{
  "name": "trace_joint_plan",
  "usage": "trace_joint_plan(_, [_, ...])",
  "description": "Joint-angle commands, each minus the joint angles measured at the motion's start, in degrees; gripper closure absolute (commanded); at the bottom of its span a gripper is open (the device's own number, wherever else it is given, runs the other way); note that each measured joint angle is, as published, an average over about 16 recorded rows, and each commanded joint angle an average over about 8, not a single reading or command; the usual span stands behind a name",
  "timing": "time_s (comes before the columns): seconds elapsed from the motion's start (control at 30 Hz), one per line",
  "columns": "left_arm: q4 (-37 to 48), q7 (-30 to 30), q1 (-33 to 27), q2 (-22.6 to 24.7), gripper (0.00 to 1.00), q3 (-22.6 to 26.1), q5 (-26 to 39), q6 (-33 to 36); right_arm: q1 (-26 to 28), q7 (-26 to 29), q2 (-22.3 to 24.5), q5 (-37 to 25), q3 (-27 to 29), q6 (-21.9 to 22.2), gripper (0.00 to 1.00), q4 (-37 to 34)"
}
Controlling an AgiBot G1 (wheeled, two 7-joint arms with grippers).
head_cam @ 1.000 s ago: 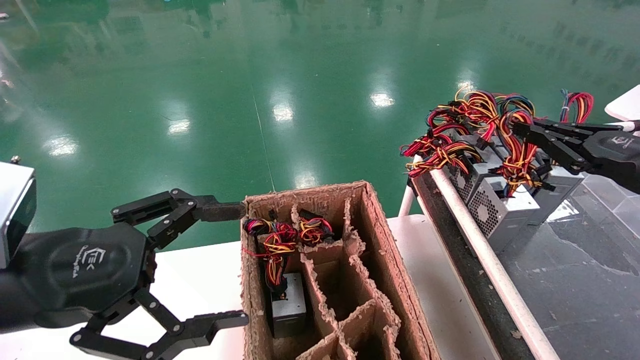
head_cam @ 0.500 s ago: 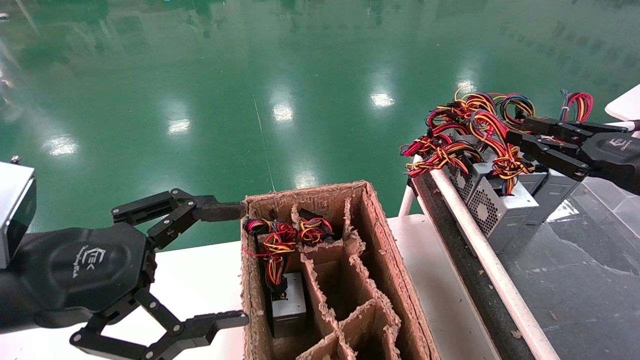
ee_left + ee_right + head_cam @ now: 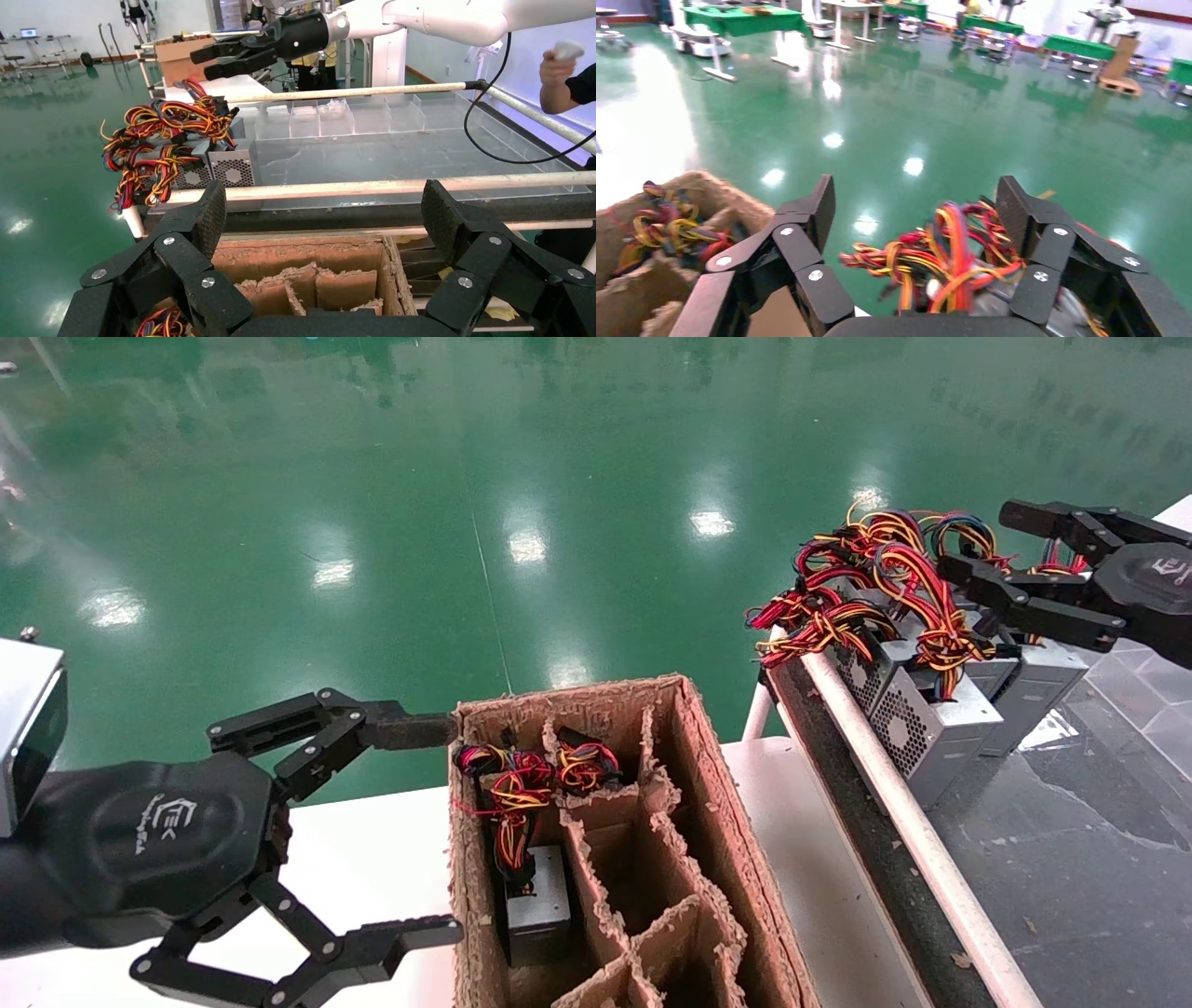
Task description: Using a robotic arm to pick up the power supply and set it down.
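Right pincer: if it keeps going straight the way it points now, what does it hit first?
Most likely the wire bundle on top of the power supplies. The right pincer is open, pointing across that row with the wires just ahead of its tips. Depth is unclear; it may pass just above them.

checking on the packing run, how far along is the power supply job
Done: two power supplies already sit in the far cells of the cardboard box. In hand: nothing held; the right tool is open above the wires of the power supplies on the conveyor. The left tool hangs open beside the box. Left: grasping a unit, carrying it over, filling the remaining cells.
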Motion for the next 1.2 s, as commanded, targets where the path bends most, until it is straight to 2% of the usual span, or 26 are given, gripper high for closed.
trace_joint_plan(0.03, [0.0,0.0,0.0,0.0,0.0,0.0,0.0,0.0,-0.82,0.57,0.16,0.64,-0.01,-0.26,0.0,1.78])
trace_joint_plan(1.2, [0.01,0.03,-0.02,-0.02,0.0,0.05,-0.03,-0.01,-15.21,10.45,2.87,11.8,-0.15,-4.8,0.0,32.76])
